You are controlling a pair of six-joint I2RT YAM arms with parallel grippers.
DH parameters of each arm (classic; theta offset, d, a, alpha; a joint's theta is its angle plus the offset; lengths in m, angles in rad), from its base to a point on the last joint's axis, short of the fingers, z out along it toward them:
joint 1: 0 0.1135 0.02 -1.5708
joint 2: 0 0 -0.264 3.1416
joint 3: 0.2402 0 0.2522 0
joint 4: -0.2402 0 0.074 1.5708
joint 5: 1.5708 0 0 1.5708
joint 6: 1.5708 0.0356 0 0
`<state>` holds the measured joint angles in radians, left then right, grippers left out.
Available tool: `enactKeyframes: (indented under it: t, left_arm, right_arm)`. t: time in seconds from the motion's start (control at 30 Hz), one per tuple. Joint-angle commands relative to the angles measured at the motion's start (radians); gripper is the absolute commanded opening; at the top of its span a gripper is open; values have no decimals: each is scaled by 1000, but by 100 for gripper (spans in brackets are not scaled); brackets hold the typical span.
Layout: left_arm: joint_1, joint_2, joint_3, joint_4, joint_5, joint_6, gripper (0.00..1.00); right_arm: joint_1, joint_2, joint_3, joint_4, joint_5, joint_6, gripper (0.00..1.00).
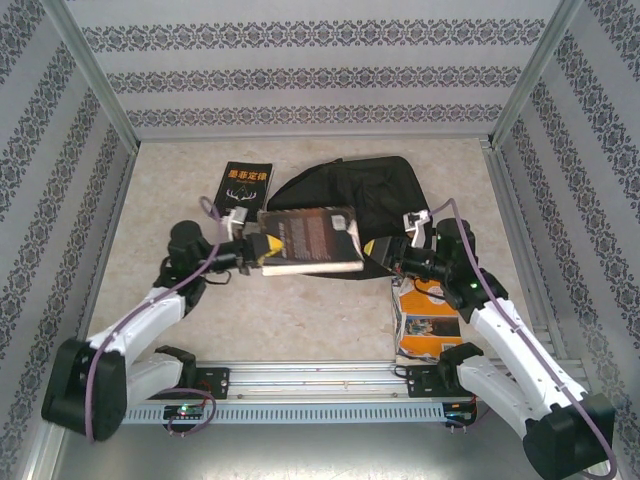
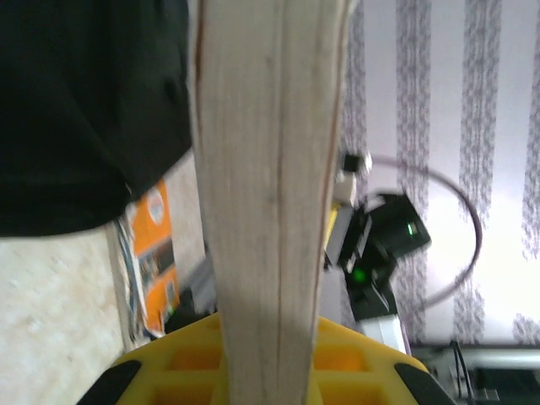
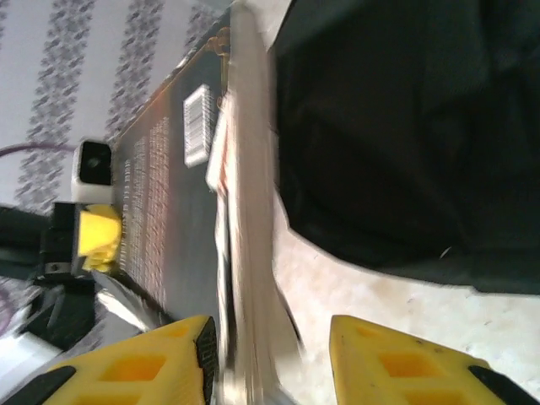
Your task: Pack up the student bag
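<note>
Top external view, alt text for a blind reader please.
The left end effector grips a dark book by its edge, in front of the black student bag, with the right end effector at the book's other end. An orange book lies on the table.

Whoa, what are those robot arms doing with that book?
They are packing a bag. The left end effector grips one end of a dark book and holds it right in front of the bag, not yet inside. The right end effector is at the book's other end, with its jaws open around the edge. A black book and an orange one lie on the table.
</note>
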<state>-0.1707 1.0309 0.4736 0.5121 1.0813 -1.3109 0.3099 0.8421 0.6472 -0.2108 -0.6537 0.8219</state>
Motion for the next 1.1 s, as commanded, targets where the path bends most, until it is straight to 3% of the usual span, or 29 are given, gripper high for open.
enactKeyframes:
  t: [0.0,0.13,0.27,0.5,0.7,0.97,1.07]
  left_arm:
    - [93,-134,114,-404,-55,247,0]
    - [106,-224,214,-800,-277,473,0]
    - [105,-280,345,-1161,-685,648,0]
    - [79,-302,447,-1386,-1140,652,0]
    - [46,-311,416,-1378,-1226,681,0]
    - [20,-308,387,-1326,-1146,691,0]
    - [15,-306,384,-1325,-1144,692,0]
  right_arm:
    - [37,56,126,-193,209,-199,42]
    - [177,217,300,-299,425,-294,43]
    - [328,423,495,-372,631,-345,45]
    - [433,747,772,-418,713,-335,49]
    - [446,942,977,-513,861,-363,52]
    - [411,1054,1061,-641,1190,-500,63]
    - [396,1092,1060,-646,1209,-528,65]
